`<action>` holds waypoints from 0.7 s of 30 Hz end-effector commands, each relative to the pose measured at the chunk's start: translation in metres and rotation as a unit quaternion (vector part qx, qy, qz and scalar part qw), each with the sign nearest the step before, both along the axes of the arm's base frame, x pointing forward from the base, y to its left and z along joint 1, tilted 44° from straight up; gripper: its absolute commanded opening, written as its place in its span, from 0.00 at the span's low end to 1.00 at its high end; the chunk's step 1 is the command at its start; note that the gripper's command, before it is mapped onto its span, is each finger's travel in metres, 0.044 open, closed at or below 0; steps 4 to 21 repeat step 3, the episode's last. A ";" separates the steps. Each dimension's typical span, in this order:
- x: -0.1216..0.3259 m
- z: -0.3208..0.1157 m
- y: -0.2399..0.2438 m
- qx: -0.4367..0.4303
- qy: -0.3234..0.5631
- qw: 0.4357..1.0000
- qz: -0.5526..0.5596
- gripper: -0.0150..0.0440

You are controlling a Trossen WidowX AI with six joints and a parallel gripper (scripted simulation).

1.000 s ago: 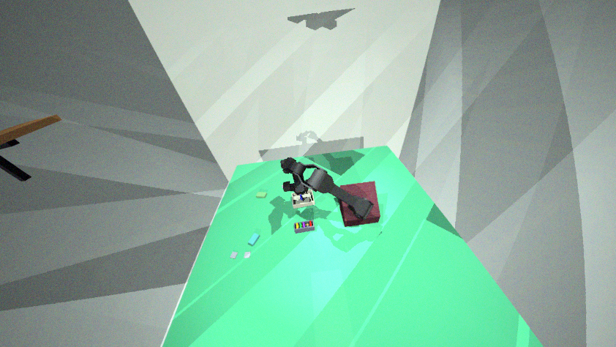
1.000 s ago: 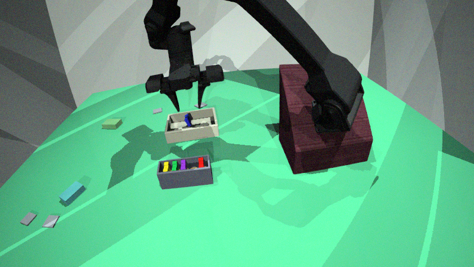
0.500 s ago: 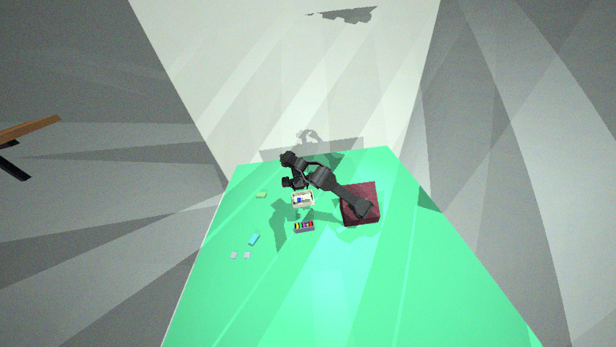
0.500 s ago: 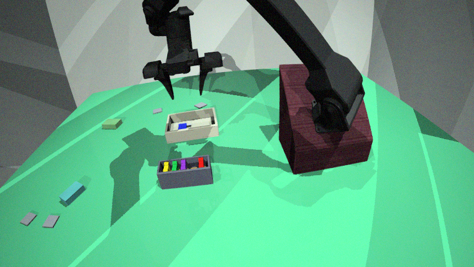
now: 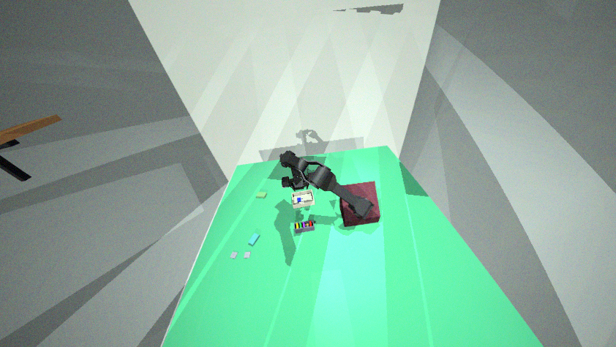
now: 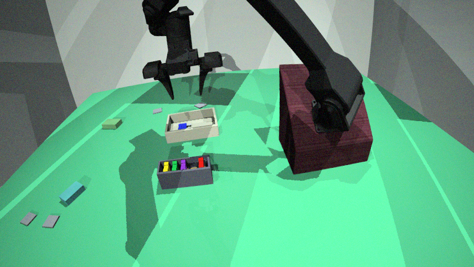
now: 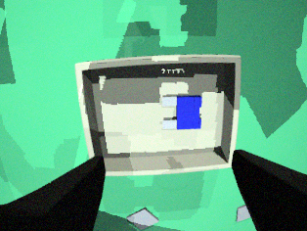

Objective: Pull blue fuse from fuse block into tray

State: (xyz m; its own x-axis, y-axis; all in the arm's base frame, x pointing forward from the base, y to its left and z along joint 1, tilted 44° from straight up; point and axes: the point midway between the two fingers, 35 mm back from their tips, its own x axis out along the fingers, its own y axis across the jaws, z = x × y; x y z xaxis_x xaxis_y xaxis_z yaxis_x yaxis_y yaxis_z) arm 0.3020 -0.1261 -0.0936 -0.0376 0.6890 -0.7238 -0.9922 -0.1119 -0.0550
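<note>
A green block (image 6: pixel 111 123) is seen at the left of the table (image 6: pixel 298 215). The gripper (image 6: pixel 185 89) is held above the tray (image 6: pixel 191 133), its fingers spread wide with nothing between them. The blue fuse (image 6: pixel 182 125) is found lying on the tray floor. Nearer the camera, the fuse block (image 6: pixel 184 177) is seen with four fuses and one slot vacant. The arm is mounted on a maroon box (image 6: pixel 323 146) at the right

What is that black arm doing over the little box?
The black robot arm's hand hangs open and empty above the cream rectangular tray. The small blue fuse lies inside the tray, apart from the hand. The grey fuse block nearby holds yellow, green, purple and red fuses, with one slot vacant.
</note>
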 end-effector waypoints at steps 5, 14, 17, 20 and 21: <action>0.000 0.000 0.000 0.000 0.000 1.000 0.000 0.81; 0.000 0.000 0.000 0.000 0.000 1.000 0.000 0.81; 0.000 0.000 0.000 0.000 0.000 1.000 0.000 0.81; 0.000 0.000 0.000 0.000 0.000 1.000 0.000 0.81; 0.000 0.000 0.000 0.000 0.000 1.000 0.000 0.81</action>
